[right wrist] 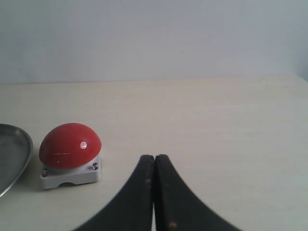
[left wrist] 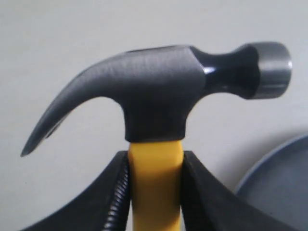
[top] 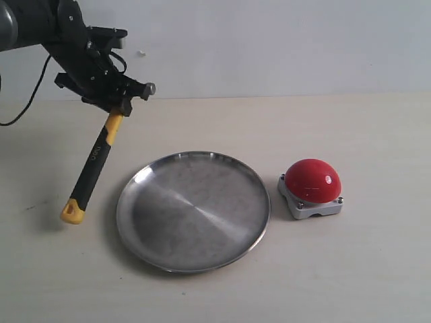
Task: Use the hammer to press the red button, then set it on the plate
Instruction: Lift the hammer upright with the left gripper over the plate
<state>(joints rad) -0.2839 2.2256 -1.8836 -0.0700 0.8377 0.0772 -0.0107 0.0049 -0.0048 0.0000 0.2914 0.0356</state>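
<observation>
My left gripper (top: 116, 108) is shut on the yellow neck of the hammer (top: 94, 161), just under its dark head (left wrist: 159, 91). The hammer hangs slanted above the table at the left, its black handle and yellow end (top: 73, 212) pointing down toward the front. The silver plate (top: 145, 232) lies in the middle of the table, right of the hammer. The red button (top: 312, 180) on its grey base sits right of the plate, apart from it. My right gripper (right wrist: 154, 161) is shut and empty, with the red button (right wrist: 70, 144) some way off to one side.
A pale wall stands behind the light wooden table (top: 363, 269). A black cable (top: 30, 91) hangs from the left arm at the far left. The plate's rim (right wrist: 24, 149) shows at the edge of the right wrist view.
</observation>
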